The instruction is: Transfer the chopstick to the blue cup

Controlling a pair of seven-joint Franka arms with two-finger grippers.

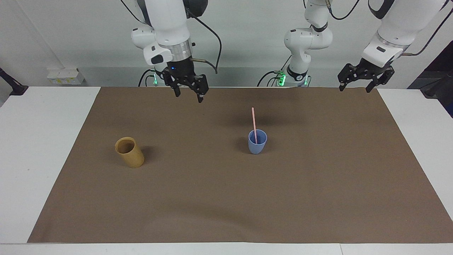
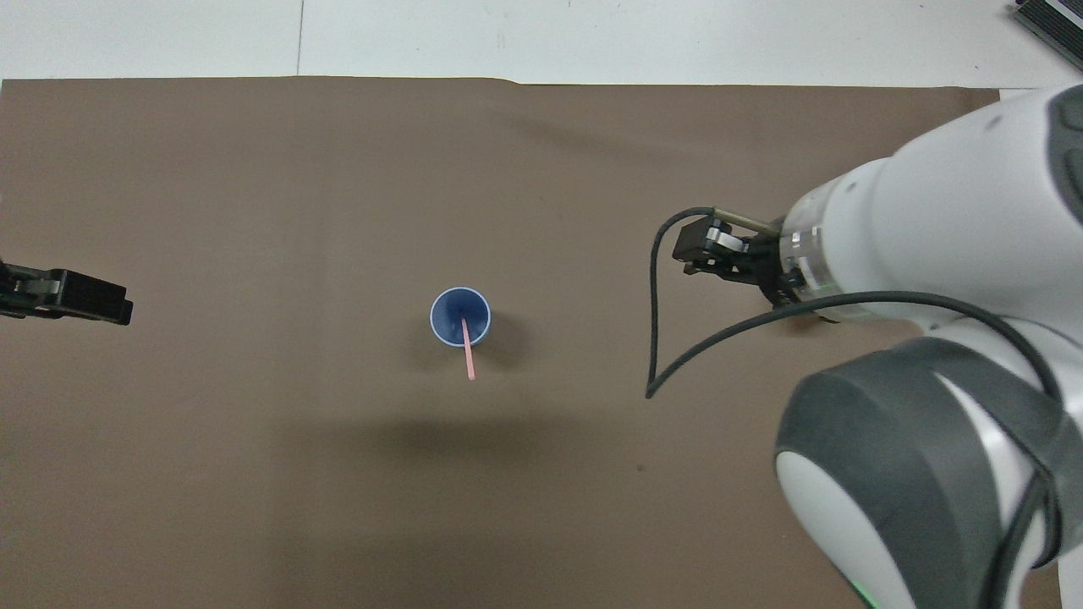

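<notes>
Chopstick (image 1: 253,122): thin, straight, pale pink; lower end inside the blue cup, leaning on the rim, upper end tilted toward the robots.
Blue cup (image 1: 257,145): small, light blue, handleless, tapered; upright on the brown mat near mid-table.

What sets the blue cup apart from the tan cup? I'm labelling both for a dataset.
The blue cup tapers toward its base; the tan cup is a straight cylinder. The blue cup holds the chopstick, leaning toward the robots; nothing rises above the tan cup's rim. The tan cup sits toward the right arm's end. Both stand open-topped on the brown mat.
</notes>
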